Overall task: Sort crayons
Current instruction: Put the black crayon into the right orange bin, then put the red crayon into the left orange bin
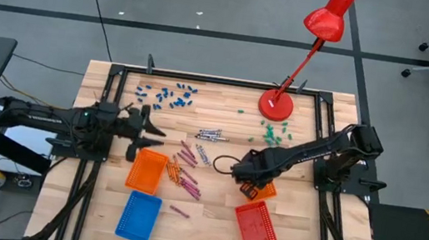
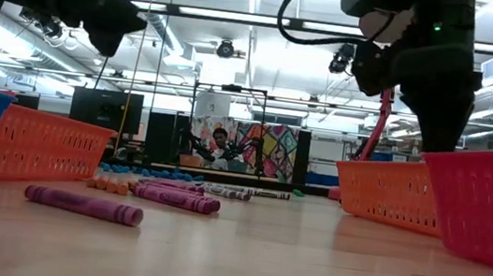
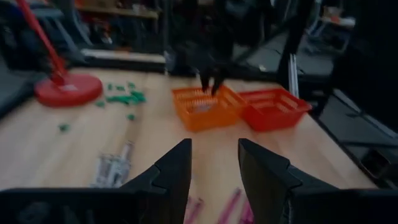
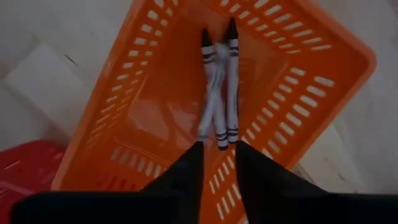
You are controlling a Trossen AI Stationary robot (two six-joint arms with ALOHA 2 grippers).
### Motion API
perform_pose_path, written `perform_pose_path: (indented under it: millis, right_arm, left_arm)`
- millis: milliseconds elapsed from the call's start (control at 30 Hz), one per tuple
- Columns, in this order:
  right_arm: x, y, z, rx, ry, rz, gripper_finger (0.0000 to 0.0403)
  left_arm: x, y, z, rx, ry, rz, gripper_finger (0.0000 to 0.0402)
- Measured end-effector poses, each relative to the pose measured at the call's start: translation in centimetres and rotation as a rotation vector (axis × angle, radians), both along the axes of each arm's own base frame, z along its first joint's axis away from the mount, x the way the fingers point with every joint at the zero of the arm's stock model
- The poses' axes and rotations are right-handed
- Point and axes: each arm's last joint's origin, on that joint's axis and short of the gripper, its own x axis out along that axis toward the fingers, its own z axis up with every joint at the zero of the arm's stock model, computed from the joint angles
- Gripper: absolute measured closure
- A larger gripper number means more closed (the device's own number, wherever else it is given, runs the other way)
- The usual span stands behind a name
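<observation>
Over the wooden table [image 1: 209,220] — right fingers [image 4: 217,163] slightly parted above three crayons [image 4: 219,93] — left fingers [image 3: 214,177] open, empty.

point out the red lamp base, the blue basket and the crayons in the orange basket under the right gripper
red lamp base [image 1: 275,105], high view, middle of disc
blue basket [image 1: 139,215], high view, mesh floor
grey crayons [image 4: 231,81], right wrist view, wrapper of one

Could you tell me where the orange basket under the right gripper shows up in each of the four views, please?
High view: orange basket, mostly hidden beneath the right gripper.
Low view: right of centre.
Left wrist view: centre, far across the table.
Right wrist view: fills the frame.
Shared landmark: the red basket beside it.
</observation>
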Motion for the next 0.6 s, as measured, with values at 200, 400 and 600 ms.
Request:
perform_pose_path:
  millis: [200, 400, 600]
  right_arm:
    - [0.0, 0.1, 0.3, -0.002, -0.009, -0.037, 0.0236]
    - [0.0, 0.5, 2.7, -0.069, -0.119, -0.019, 0.0222]
    - [-1.3, 1.1, 6.2, -0.271, -0.329, 0.005, 0.0224]
  left_arm:
    - [2.2, -3.0, -0.4, 0.044, 0.104, -0.059, 0.0259]
    - [5.1, -7.6, -0.6, 0.126, 0.301, -0.16, 0.0259]
    - [7.7, -12.3, -1.4, 0.14, 0.41, -0.221, 0.0259]
